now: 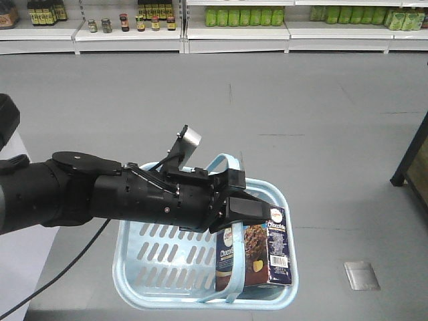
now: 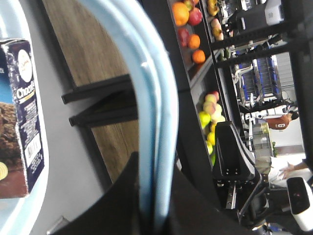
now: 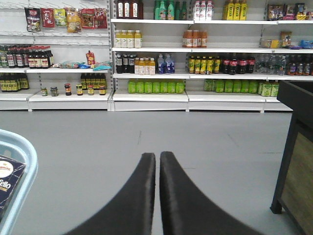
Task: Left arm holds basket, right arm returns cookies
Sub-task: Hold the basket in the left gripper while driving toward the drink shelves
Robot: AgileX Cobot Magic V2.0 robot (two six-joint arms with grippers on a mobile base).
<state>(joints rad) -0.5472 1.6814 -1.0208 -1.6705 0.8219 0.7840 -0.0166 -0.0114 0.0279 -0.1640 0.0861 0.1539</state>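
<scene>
The light blue basket (image 1: 167, 264) hangs low in the front view, and its two loop handles (image 2: 157, 98) are pressed together. My left gripper (image 1: 244, 194) (image 2: 154, 169), on the arm with the silver tab, is shut on both handles. The navy cookies box (image 1: 257, 257) stands upright in the basket's right end, below that gripper, and also shows at the left of the left wrist view (image 2: 19, 117). My right gripper (image 3: 157, 159) is shut with nothing in it, over bare floor to the right of the basket rim (image 3: 22, 147). A corner of the cookies box (image 3: 7, 181) shows there.
Store shelves (image 1: 234, 30) (image 3: 151, 95) with bottles and jars line the far wall beyond open grey floor. A dark wooden stand (image 1: 414, 160) (image 3: 298, 156) is at the right. A metal floor plate (image 1: 361, 275) lies near the basket. Fruit racks (image 2: 195, 39) show behind the handles.
</scene>
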